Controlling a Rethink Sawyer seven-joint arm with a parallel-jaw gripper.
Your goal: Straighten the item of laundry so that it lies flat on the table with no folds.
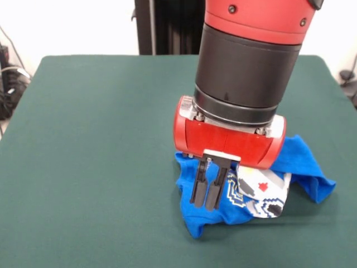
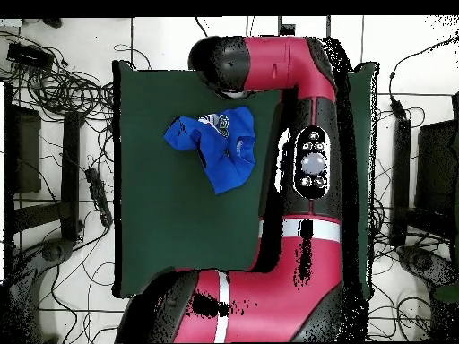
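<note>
The bright blue T-shirt [image 1: 308, 163] lies crumpled in a heap on the dark green table [image 1: 100, 139], right of centre and near the front edge. Its white-grey pixel print [image 1: 262, 192] is folded over and shows only in part. My gripper [image 1: 205, 204] hangs from the red wrist straight above the shirt's left part. Its two black fingers [image 1: 197, 184] stand close together, almost touching, with their tips well above the cloth. I cannot tell whether cloth is pinched between them. In the overhead view the shirt [image 2: 215, 143] lies bunched beside the arm [image 2: 309, 161], which hides the gripper.
The green table [image 2: 179, 224] stretches wide to the left of the shirt and behind it in the front view. Cables and black stands [image 2: 72, 98] lie on the floor around the table. The robot's pedestal [image 1: 167, 28] stands at the far edge.
</note>
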